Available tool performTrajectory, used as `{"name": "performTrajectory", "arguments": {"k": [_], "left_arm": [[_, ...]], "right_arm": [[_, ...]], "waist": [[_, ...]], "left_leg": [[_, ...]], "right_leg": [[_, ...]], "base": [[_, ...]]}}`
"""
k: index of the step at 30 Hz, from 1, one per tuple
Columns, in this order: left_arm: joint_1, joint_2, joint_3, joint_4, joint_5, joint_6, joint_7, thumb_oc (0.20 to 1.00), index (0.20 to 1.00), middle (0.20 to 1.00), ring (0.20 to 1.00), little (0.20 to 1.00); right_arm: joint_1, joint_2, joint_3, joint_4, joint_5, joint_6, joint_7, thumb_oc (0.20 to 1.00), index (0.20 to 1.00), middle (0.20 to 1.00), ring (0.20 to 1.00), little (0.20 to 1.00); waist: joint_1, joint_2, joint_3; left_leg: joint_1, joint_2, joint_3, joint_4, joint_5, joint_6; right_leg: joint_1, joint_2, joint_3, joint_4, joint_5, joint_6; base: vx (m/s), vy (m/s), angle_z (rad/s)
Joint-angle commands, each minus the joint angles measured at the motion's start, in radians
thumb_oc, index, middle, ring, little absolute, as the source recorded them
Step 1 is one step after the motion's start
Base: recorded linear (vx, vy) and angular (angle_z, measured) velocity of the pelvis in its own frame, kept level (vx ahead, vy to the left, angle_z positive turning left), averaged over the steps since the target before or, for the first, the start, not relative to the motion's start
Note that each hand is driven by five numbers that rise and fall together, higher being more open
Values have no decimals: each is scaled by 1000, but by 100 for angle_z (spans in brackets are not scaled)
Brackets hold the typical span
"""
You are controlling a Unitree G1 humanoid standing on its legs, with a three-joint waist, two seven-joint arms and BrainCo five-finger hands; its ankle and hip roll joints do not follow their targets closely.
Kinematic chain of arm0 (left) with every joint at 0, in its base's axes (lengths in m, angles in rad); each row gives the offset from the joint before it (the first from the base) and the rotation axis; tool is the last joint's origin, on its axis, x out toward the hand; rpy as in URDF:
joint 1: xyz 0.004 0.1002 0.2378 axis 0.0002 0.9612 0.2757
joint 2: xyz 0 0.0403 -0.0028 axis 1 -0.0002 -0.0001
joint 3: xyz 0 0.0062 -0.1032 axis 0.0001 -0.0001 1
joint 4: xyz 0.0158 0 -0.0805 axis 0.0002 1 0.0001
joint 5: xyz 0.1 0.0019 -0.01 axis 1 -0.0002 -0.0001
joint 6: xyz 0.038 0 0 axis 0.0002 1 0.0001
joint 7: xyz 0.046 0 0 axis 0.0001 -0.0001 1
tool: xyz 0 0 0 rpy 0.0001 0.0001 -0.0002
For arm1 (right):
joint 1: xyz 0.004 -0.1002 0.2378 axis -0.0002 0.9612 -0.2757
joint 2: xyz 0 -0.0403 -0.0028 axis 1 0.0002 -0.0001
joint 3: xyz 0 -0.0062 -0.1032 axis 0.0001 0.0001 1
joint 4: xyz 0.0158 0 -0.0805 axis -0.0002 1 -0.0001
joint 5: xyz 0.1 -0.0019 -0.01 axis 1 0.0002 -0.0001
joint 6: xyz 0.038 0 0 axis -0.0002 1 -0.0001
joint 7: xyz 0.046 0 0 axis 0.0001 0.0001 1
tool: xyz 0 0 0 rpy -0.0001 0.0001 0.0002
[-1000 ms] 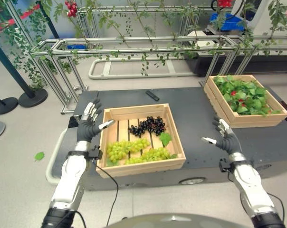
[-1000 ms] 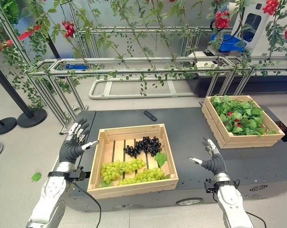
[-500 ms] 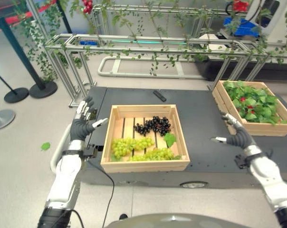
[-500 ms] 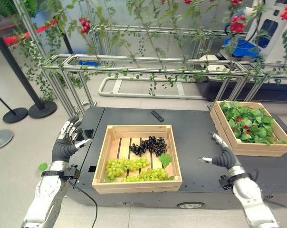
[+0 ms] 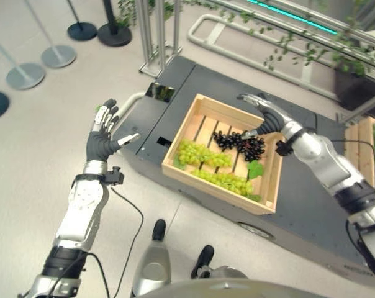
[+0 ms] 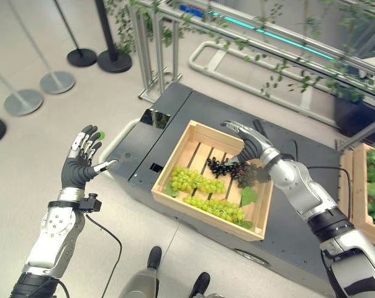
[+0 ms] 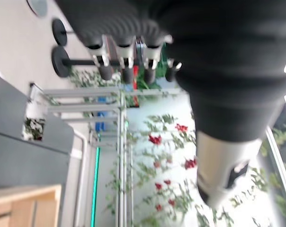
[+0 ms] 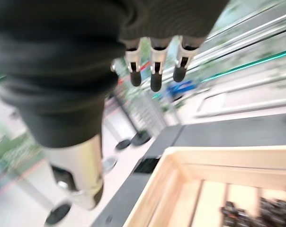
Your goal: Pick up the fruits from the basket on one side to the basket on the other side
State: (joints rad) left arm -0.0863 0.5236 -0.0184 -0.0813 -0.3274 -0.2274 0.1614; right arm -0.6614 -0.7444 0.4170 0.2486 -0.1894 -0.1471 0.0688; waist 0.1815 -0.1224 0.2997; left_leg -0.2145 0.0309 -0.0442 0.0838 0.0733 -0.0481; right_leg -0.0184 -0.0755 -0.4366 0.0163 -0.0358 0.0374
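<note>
I'm in the reach step, as I read it: nothing picked yet, my right arm going for the first bunch. Nearest me, my left hand (image 5: 102,140) hangs out over the floor off the platform's corner, palm inward, fingers straight and fanned, thumb out, holding nothing and touching nothing.

Next, the shallow slatted wooden crate (image 5: 197,183) on the dark grey platform (image 5: 308,208). All the fruit sits in it: a long bunch of green grapes (image 5: 228,181) along the near wall, a second green bunch (image 5: 199,153) just behind it, a loose green leaf (image 5: 256,169) to the right, and the cluster of dark purple grapes (image 5: 240,143) toward the far side.

My right hand (image 6: 248,141) is above that dark cluster, fingers spread and relaxed, thumb apart. The thumb is well clear of the berries; nothing is clasped.

Next I'd lower, curl round the dark cluster near its stem, lift clear of the crate wall, then swing right to the leaf-filled wooden crate (image 6: 361,202) at the platform's far right edge, well apart.
</note>
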Motion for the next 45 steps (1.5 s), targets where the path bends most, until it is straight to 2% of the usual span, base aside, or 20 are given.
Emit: {"name": "performTrajectory", "arguments": {"k": [1, 7, 16, 18, 19, 20, 22, 23, 25, 26, 28, 29, 30, 31, 34, 35, 37, 38, 39, 45], "left_arm": [[-72, 22, 13, -4, 35, -64, 26, 1000, 1000, 1000, 1000, 1000], [-102, 13, 36, -19, 22, -86, 78, 1000, 1000, 1000, 1000, 1000], [-113, -5, 28, -32, 26, -96, 114, 1000, 1000, 1000, 1000, 1000], [-123, -9, 27, -33, 32, -97, 119, 1000, 1000, 1000, 1000, 1000], [-127, -10, 23, -36, 34, -98, 121, 1000, 1000, 1000, 1000, 1000], [-128, -10, 23, -35, 34, -97, 121, 1000, 1000, 1000, 1000, 1000], [-136, -15, 19, -37, 45, -96, 131, 1000, 1000, 1000, 1000, 1000], [-140, -17, 17, -38, 48, -94, 134, 1000, 1000, 1000, 1000, 1000], [-144, -20, 16, -46, 52, -94, 137, 1000, 1000, 1000, 1000, 1000], [-145, -22, 15, -47, 54, -94, 140, 1000, 1000, 1000, 1000, 1000], [-148, -22, 9, -51, 53, -96, 142, 1000, 1000, 1000, 1000, 1000], [-152, -23, 6, -52, 52, -96, 144, 1000, 1000, 1000, 1000, 1000], [-155, -22, 1, -54, 53, -97, 143, 1000, 1000, 1000, 1000, 1000], [-156, -23, 2, -53, 53, -97, 144, 1000, 1000, 1000, 1000, 1000], [-155, -22, -9, -66, 52, -92, 147, 1000, 1000, 1000, 1000, 1000], [-156, -23, -8, -66, 52, -91, 148, 1000, 1000, 1000, 1000, 1000], [-150, -26, -12, -80, 55, -88, 155, 1000, 1000, 1000, 1000, 1000], [-151, -26, -11, -79, 55, -87, 156, 1000, 1000, 1000, 1000, 1000], [-146, -28, -13, -95, 59, -87, 157, 1000, 1000, 1000, 1000, 1000], [-142, -29, -13, -134, 59, -88, 166, 1000, 1000, 1000, 1000, 1000]], "right_arm": [[-68, -5, 57, -14, -24, 6, -33, 1000, 1000, 1000, 1000, 1000], [-182, 84, 132, 112, -74, 31, -66, 1000, 1000, 1000, 1000, 1000], [-256, 81, 162, 384, -56, 54, -116, 1000, 1000, 1000, 1000, 1000], [-250, 74, 161, 399, -62, 52, -119, 1000, 1000, 1000, 1000, 1000], [-247, 74, 160, 400, -64, 51, -122, 1000, 1000, 1000, 1000, 1000], [-247, 74, 161, 400, -64, 50, -121, 1000, 1000, 1000, 1000, 1000], [-229, 79, 168, 392, -89, 48, -117, 1000, 1000, 1000, 1000, 1000], [-222, 80, 170, 388, -94, 48, -116, 1000, 1000, 1000, 1000, 1000], [-202, 85, 166, 387, -100, 49, -114, 1000, 1000, 1000, 1000, 1000], [-194, 85, 168, 382, -108, 47, -112, 1000, 1000, 1000, 1000, 1000], [-187, 87, 169, 384, -110, 47, -110, 1000, 1000, 1000, 1000, 1000], [-190, 87, 173, 384, -114, 48, -109, 1000, 1000, 1000, 1000, 1000], [-191, 87, 175, 389, -115, 49, -111, 1000, 1000, 1000, 1000, 1000], [-192, 87, 176, 389, -115, 49, -111, 1000, 1000, 1000, 1000, 1000], [-204, 88, 170, 394, -106, 59, -124, 1000, 1000, 1000, 1000, 1000], [-205, 88, 170, 394, -106, 59, -123, 1000, 1000, 1000, 1000, 1000], [-219, 99, 159, 387, -101, 72, -136, 1000, 1000, 1000, 1000, 1000], [-220, 98, 159, 386, -101, 72, -136, 1000, 1000, 1000, 1000, 1000], [-230, 100, 152, 363, -108, 76, -142, 1000, 1000, 1000, 1000, 1000], [-257, 97, 143, 324, -132, 83, -157, 1000, 1000, 1000, 1000, 1000]], "waist": [[-25, 8, -11], [10, 44, 70], [29, 86, 160], [25, 88, 168], [26, 93, 179], [24, 91, 175], [22, 97, 194], [18, 95, 193], [18, 102, 203], [13, 103, 201], [12, 110, 213], [9, 109, 212], [10, 113, 220], [8, 110, 217], [9, 119, 220], [7, 116, 220], [7, 124, 220], [5, 122, 220], [6, 126, 220], [6, 136, 220]], "left_leg": [[-16, 19, -9, 78, -90, -9], [-101, 19, -24, 152, -97, -10], [-182, 17, -37, 214, -93, -9], [-181, 15, -46, 215, -113, -15], [-193, 12, -40, 215, -89, -10], [-183, 13, -47, 215, -111, -15], [-195, 11, -44, 205, -79, -9], [-187, 12, -51, 203, -99, -14], [-199, 8, -48, 201, -75, -9], [-191, 7, -57, 201, -96, -14], [-201, 6, -50, 201, -73, -10], [-192, 7, -57, 200, -94, -15], [-203, 5, -50, 200, -70, -10], [-193, 6, -57, 200, -92, -16], [-222, 3, -53, 196, -65, -10], [-211, 4, -59, 197, -87, -16], [-247, 1, -53, 201, -66, -9], [-235, 2, -59, 203, -89, -14], [-271, 1, -50, 209, -68, -7], [-331, -5, -53, 227, -91, -10]], "right_leg": [[-71, -49, 5, 166, -113, 17], [-152, -64, 8, 228, -120, 10], [-239, -83, 1, 316, -131, 3], [-242, -81, 14, 327, -156, 10], [-251, -87, -1, 326, -136, 2], [-245, -82, 13, 329, -156, 10], [-259, -88, -6, 328, -136, 3], [-254, -85, 8, 330, -155, 10], [-261, -92, -11, 327, -137, 2], [-255, -88, 3, 331, -156, 10], [-263, -93, -12, 328, -135, 3], [-258, -88, 3, 330, -154, 11], [-267, -92, -11, 329, -134, 3], [-260, -87, 4, 332, -154, 11], [-289, -93, -12, 331, -132, 6], [-281, -89, 3, 335, -152, 13], [-317, -95, -10, 339, -131, 7], [-309, -91, 6, 344, -152, 15], [-344, -98, -5, 346, -130, 8], [-413, -102, 16, 384, -158, 19]], "base": [[-95, 16, 30], [-76, 17, 9], [-82, 15, -2], [2, -20, 7], [54, -40, 8], [-41, -4, 7], [-45, -7, 6], [-115, 16, 5], [0, 0, 0], [-19, -12, 6], [-15, -5, 6], [0, 0, 0], [73, -34, -2], [-73, 25, 0], [33, -24, 0], [0, 0, 0], [2, -2, 2], [-65, 28, 1], [0, 0, 0], [24, -12, 0]]}}
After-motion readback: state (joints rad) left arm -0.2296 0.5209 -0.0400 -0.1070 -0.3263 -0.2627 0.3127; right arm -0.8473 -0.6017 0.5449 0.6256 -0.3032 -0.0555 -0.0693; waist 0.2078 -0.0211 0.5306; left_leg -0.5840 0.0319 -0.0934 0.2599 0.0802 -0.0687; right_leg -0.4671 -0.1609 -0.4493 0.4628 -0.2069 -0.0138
